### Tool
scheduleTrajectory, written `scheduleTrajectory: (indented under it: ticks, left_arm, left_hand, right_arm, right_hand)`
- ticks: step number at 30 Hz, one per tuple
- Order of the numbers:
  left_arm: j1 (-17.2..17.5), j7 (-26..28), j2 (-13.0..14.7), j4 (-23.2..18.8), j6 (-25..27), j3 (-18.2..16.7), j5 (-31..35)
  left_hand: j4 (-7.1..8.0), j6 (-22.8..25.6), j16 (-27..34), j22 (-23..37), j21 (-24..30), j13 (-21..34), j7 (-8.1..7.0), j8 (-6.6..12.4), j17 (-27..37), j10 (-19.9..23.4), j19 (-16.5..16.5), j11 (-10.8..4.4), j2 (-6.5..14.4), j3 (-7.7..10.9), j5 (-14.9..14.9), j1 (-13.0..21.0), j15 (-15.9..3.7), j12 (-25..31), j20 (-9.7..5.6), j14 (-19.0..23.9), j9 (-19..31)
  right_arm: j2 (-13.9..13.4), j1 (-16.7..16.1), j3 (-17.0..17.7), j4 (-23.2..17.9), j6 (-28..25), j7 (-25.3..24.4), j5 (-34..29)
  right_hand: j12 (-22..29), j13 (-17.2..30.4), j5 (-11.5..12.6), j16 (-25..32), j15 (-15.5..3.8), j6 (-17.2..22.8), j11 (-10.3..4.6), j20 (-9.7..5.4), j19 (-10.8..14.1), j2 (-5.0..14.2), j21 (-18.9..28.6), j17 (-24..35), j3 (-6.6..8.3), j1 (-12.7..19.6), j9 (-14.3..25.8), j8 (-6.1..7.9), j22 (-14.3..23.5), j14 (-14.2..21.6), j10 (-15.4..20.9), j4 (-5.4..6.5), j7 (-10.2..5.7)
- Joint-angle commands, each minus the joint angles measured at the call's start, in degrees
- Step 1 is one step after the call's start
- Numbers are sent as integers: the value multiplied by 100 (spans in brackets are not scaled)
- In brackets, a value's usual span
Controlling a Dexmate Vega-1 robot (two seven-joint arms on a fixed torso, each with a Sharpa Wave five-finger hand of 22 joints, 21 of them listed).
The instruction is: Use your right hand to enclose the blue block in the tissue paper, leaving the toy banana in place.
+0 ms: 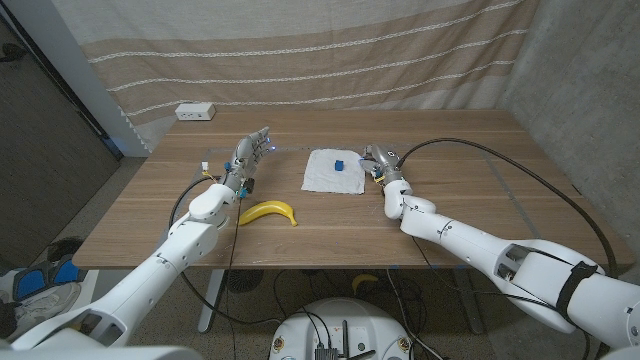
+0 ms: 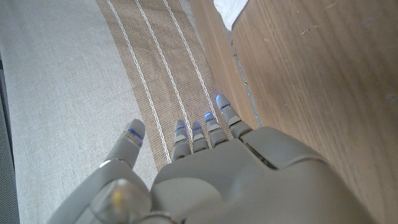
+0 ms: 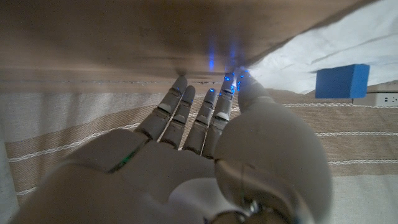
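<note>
A white tissue paper (image 1: 325,178) lies spread on the wooden table's middle, with a small blue block (image 1: 340,164) near its middle. My right hand (image 1: 378,163) is just off the tissue's right edge, holding nothing. In the right wrist view its fingers (image 3: 186,115) reach out straight, tips close to the table by the tissue (image 3: 323,46), and the block (image 3: 342,81) sits a little beyond. A yellow toy banana (image 1: 268,212) lies left of the tissue, nearer me. My left hand (image 1: 250,152) is behind the banana, fingers apart and empty.
A white power strip (image 1: 195,111) sits at the table's far left corner. A striped curtain (image 1: 300,50) hangs behind the table. Cables run over the table (image 1: 470,145) along my right arm. The tissue's corner (image 2: 231,9) shows in the left wrist view beyond my left hand (image 2: 205,168).
</note>
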Motion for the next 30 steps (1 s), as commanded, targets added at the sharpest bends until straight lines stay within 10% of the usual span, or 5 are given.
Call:
scheduleTrajectory:
  ticks: [1, 30]
  left_arm:
    - [-142, -144, -63, 214, -31, 38, -27]
    - [-200, -174, -131, 383, -52, 20, -100]
  left_hand:
    - [-37, 38, 29, 25, -5, 25, 8, -7, 20, 12, 44, -27, 220, -2, -9, -31, 19, -14, 17, 55, 17]
    - [-89, 64, 27, 27, -52, 25, 36, 0, 20, 6, 50, -12, 264, -35, -19, 31, 27, -15, 18, 48, 17]
  right_arm:
    - [-133, -43, 177, -397, 284, 189, 91]
    - [73, 105, 210, -266, 1325, 406, 89]
  right_hand:
    - [-18, 3, 21, -58, -870, 10, 19, -5, -23, 31, 32, -9, 35, -16, 35, 15, 19, 38, 26, 9, 118]
    - [10, 31, 101, -109, -843, 1, 40, 33, -44, 32, 66, -33, 81, 13, 202, 146, 13, 91, 164, -26, 249]
